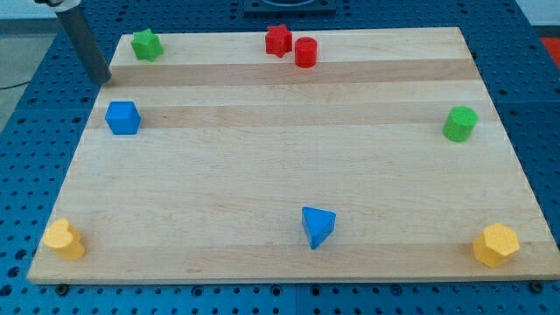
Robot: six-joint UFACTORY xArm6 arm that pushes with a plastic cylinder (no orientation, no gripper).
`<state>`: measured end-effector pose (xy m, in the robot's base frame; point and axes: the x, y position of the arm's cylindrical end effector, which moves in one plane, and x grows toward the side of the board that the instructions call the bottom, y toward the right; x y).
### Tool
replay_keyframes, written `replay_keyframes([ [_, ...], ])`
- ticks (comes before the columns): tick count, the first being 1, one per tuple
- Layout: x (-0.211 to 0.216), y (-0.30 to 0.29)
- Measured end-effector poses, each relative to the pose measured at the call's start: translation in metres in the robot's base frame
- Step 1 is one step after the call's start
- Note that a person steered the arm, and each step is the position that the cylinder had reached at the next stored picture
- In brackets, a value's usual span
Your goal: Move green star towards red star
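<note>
The green star [147,44] sits at the board's top left corner. The red star [278,40] sits at the top edge near the middle, touching a red cylinder [305,52] on its right. My tip [103,80] is at the board's left edge, below and to the left of the green star, apart from it. The rod leans up toward the view's top left.
A blue cube [122,117] lies just below my tip. A green cylinder [459,123] is at the right. A blue triangular block [317,227] is at bottom centre. Yellow blocks sit at the bottom left [65,240] and bottom right [496,244] corners.
</note>
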<state>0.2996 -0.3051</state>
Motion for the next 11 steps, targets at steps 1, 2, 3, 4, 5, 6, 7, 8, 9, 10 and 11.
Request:
replay_keyframes([
  [1,-0.042,0.001],
  [2,-0.069,0.000],
  [3,-0.073,0.009],
  [4,-0.108,0.019],
  [5,-0.095,0.023],
  [6,-0.076,0.047],
  [7,-0.056,0.088],
  [8,-0.041,0.143],
  [9,-0.027,0.141],
  [10,0.005,0.112],
  [11,0.013,0.115],
])
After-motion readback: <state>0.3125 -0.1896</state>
